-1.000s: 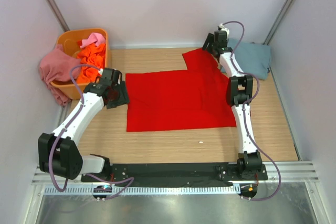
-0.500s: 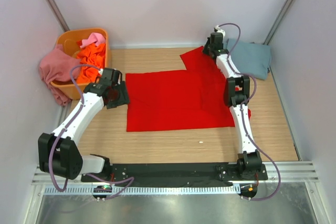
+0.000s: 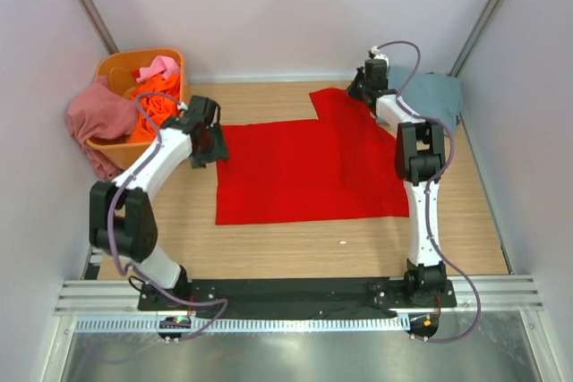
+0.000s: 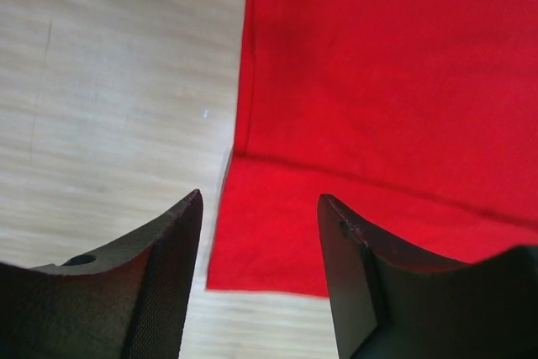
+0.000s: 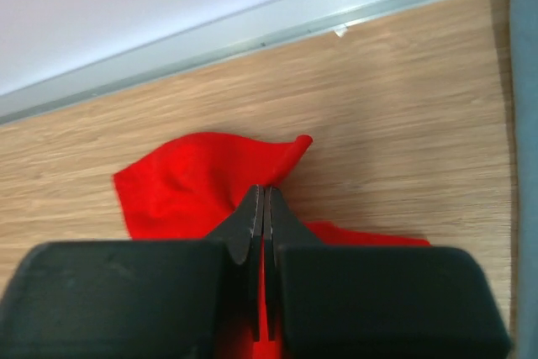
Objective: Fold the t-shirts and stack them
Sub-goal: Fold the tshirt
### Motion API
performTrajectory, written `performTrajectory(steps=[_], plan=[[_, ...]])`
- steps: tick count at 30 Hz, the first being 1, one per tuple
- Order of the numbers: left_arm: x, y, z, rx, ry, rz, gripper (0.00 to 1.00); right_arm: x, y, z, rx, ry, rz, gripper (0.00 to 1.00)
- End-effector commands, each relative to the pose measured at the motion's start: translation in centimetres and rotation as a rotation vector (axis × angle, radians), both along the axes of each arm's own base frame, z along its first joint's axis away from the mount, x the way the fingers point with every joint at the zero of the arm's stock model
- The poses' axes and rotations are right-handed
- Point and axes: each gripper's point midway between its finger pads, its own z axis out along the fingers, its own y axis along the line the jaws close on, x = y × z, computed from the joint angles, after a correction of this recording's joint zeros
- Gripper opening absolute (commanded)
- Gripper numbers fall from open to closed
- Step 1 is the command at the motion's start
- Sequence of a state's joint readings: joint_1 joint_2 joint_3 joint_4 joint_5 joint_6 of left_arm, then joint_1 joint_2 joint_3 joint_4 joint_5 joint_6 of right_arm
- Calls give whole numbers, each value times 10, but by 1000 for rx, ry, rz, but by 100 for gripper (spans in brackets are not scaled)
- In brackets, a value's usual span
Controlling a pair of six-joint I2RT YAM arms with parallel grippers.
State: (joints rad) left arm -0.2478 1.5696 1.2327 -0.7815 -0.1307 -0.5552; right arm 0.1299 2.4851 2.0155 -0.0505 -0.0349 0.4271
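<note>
The red t-shirt (image 3: 304, 167) lies spread flat at the middle of the table (image 3: 269, 248). On the right arm (image 3: 419, 163), the jaws are clenched on a fold of red cloth at the shirt's 1 o'clock corner. On the left arm (image 3: 157, 163), the jaws stand released above the shirt's 9 o'clock edge. A grey-blue t-shirt (image 3: 434, 100) lies at the table's 2 o'clock corner.

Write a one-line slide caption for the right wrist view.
Right fingers pinched shut on a bunched corner of the red t-shirt, over the wooden table.
</note>
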Motion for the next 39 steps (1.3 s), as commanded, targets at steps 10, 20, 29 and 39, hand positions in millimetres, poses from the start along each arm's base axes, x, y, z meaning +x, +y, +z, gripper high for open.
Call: performTrajectory(steps=[10, 20, 29, 39], plan=[[168, 4, -11, 157, -187, 176, 53, -5, 15, 76, 49, -209, 77, 1], [223, 32, -50, 162, -179, 150, 49, -4, 17, 74, 82, -205, 88, 1], [233, 38, -70, 107, -159, 163, 51, -2, 16, 70, 96, -189, 91, 1], [221, 23, -82, 14, -134, 172, 48, 1, 16, 59, 95, -157, 91, 1]])
